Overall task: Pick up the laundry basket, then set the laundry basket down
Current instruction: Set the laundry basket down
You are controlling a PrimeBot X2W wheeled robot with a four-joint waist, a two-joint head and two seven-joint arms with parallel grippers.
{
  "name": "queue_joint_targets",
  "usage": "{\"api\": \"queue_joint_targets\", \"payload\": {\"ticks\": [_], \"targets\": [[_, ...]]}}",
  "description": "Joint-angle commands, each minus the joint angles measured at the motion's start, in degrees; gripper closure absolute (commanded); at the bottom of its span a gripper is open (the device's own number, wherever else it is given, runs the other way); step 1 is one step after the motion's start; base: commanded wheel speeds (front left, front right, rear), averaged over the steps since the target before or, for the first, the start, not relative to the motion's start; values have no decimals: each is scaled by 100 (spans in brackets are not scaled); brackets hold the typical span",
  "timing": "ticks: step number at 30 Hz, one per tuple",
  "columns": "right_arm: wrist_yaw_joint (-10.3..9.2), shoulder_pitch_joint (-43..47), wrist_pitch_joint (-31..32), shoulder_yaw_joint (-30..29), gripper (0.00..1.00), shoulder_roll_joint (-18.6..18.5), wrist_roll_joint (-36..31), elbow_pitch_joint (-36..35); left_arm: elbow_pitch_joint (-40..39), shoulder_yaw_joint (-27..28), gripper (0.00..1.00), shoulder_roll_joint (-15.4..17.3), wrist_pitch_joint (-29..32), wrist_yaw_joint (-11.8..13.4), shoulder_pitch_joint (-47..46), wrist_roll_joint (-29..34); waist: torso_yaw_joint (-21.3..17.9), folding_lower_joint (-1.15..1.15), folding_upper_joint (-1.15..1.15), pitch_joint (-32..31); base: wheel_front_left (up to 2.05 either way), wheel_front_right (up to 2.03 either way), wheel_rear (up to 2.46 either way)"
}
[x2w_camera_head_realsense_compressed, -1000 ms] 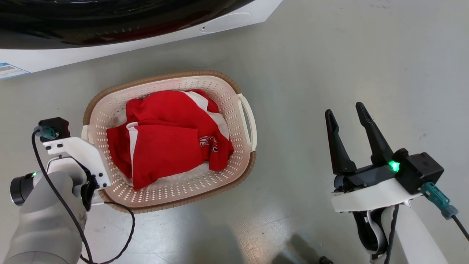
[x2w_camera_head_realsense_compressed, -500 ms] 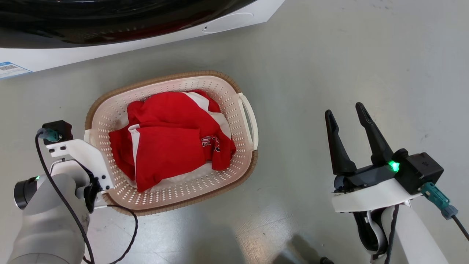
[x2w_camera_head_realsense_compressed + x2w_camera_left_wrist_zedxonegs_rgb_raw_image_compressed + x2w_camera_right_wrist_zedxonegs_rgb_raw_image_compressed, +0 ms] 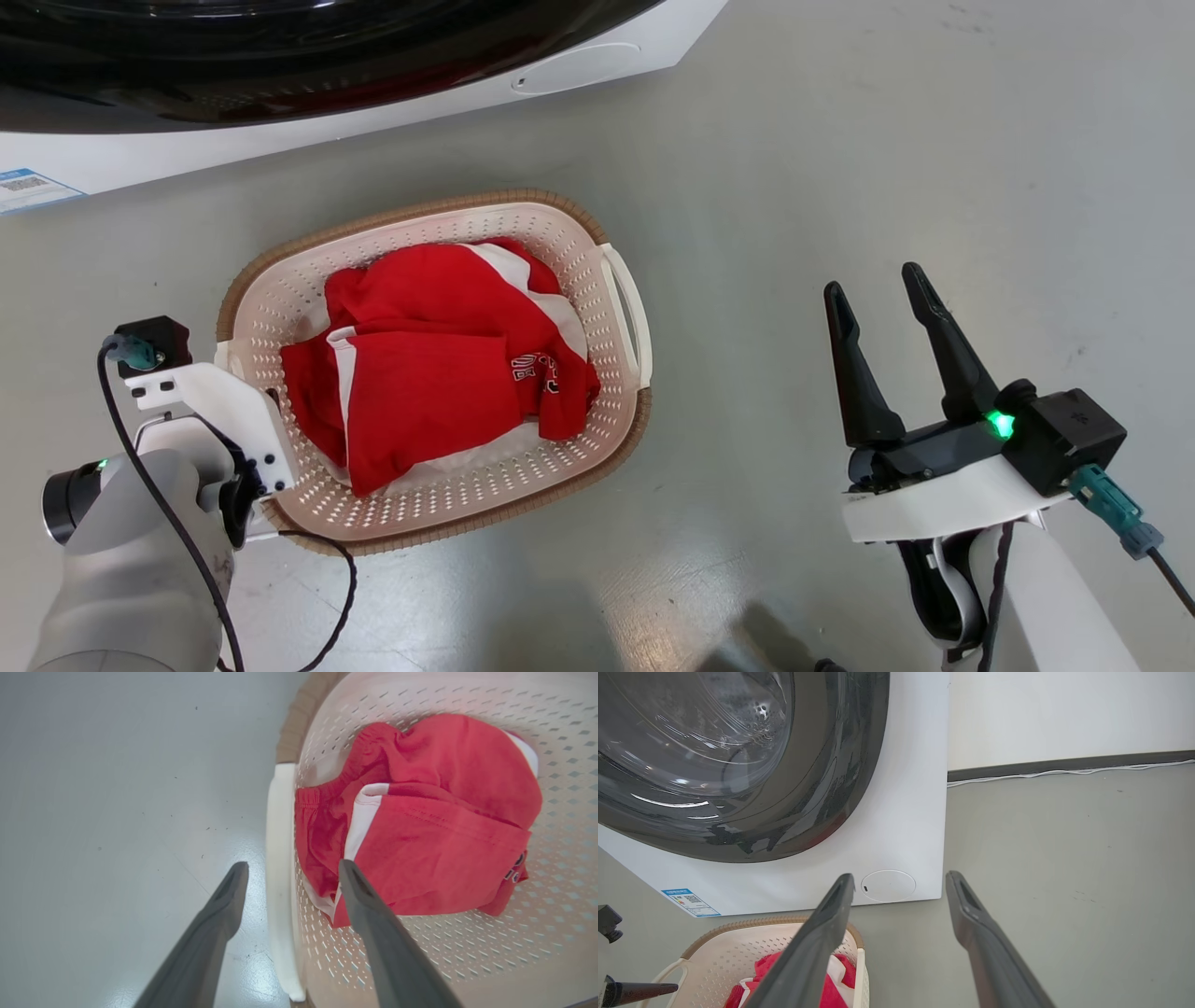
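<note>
left gripper (image 3: 293,864) spread astride handle (image 3: 279,858), laundry basket (image 3: 467,961) (partly cropped)

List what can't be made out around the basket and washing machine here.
- Head view: the fingers of the left gripper, hidden under its own white wrist bracket.
- Head view: the floor of the laundry basket, covered by the red garment, whose print is too small to read.
- Head view: the washing machine, cut off by the top edge; its label is too small.

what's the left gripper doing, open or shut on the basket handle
Open: fingers of the left gripper stand apart, straddling the white handle of the laundry basket, gaps both sides.
</note>
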Motion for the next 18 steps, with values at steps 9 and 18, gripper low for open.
{"api": "queue_joint_targets", "payload": {"ticks": [9,18], "targets": [[26,98,-69,75,0,-49,14,-4,-43,51,0,51,-60,72,247,-121,90,0,0,-327,0,0,0],[26,231,-69,-5,0,-100,-74,133,-45,33,0,-243,-532,-92,440,-238,301,0,0,-995,0,0,0]]}}
